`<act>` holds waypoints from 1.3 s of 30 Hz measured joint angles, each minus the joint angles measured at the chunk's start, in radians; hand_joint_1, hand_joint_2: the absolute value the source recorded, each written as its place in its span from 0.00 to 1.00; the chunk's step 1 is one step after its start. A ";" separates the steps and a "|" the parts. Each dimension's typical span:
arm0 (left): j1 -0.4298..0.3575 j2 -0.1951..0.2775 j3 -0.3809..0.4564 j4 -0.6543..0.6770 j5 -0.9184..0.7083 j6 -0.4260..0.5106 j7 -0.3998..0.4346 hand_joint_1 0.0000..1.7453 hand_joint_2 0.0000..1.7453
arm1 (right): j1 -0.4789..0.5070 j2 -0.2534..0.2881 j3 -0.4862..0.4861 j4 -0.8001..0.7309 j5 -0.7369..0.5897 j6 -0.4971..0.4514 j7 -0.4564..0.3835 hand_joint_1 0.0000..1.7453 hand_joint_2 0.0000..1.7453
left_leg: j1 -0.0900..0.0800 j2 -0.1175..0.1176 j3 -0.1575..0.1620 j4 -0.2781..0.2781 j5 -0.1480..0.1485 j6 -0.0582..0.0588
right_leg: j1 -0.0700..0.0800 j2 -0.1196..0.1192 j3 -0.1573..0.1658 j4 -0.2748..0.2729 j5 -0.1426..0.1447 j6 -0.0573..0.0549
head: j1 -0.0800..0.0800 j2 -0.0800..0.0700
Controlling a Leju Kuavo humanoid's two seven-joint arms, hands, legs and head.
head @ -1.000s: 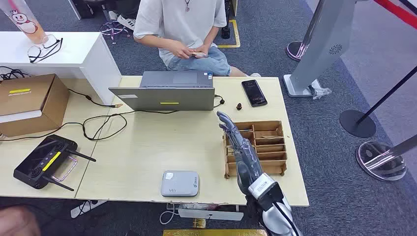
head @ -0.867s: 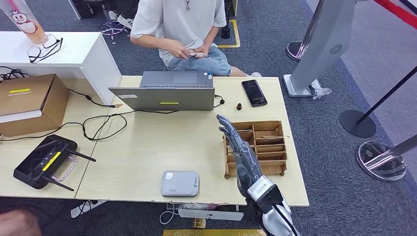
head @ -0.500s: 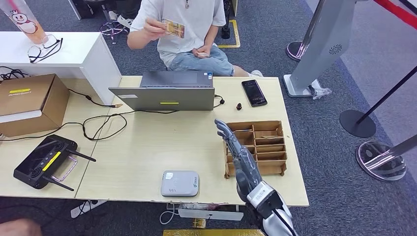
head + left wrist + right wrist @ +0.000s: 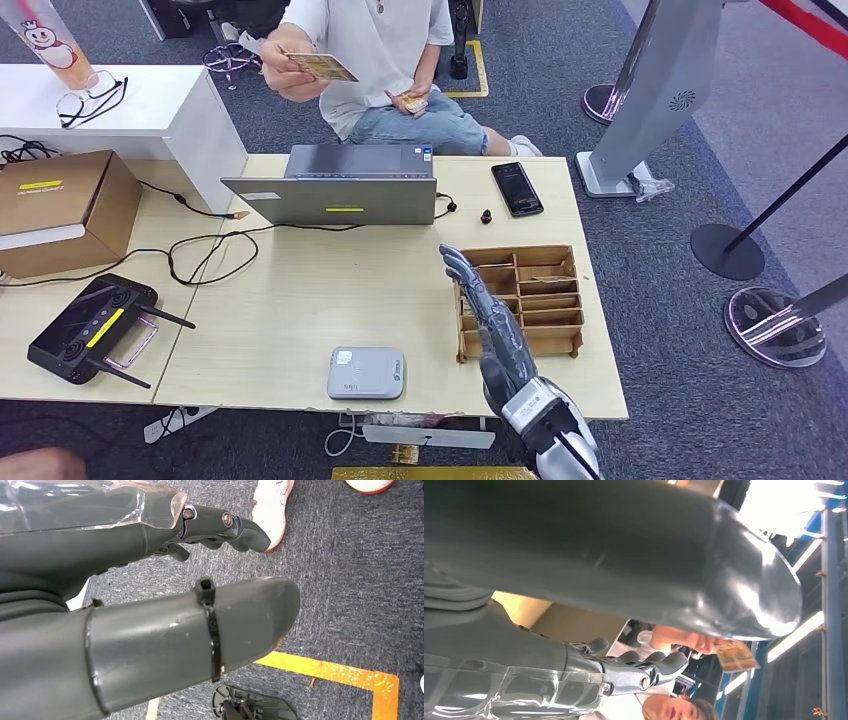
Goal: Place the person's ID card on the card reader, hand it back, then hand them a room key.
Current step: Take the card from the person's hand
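At the far left of the head view, a brown box and a black controller lie on the bench. Left of the top centre, a person's hand holds up the ID card, well apart from everything on the bench. Below it stands a laptop. At lower centre, near the front edge, sits the grey card reader. Right of it, the right robot hand reaches up from the bottom edge, fingers apart and empty, over the left side of the wooden tray. A phone lies above the tray. The left robot hand hangs over carpet, fingers open, holding nothing.
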 joint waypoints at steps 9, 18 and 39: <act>0.000 -0.003 0.001 0.000 -0.028 -0.010 0.006 0.00 0.00 | -0.053 -0.001 0.001 0.008 0.199 -0.124 0.016 0.00 0.00 | 0.000 0.000 0.000 0.000 0.000 0.000 | 0.000 0.000 0.000 0.000 0.000 0.000 | 0.000 0.000; 0.000 -0.005 0.001 0.000 -0.052 -0.023 0.032 0.00 0.00 | -0.188 -0.003 0.021 0.052 0.415 -0.262 0.063 0.00 0.00 | 0.000 0.000 0.000 0.000 0.000 0.000 | 0.000 0.000 0.000 0.000 0.000 0.000 | 0.000 0.000; -0.002 -0.012 0.001 0.000 -0.086 -0.023 0.044 0.00 0.00 | -0.406 -0.004 0.067 0.264 0.747 -0.462 0.225 0.00 1.00 | 0.000 0.000 0.000 0.000 0.000 0.000 | 0.000 0.000 0.000 0.000 0.000 0.000 | 0.000 0.000</act>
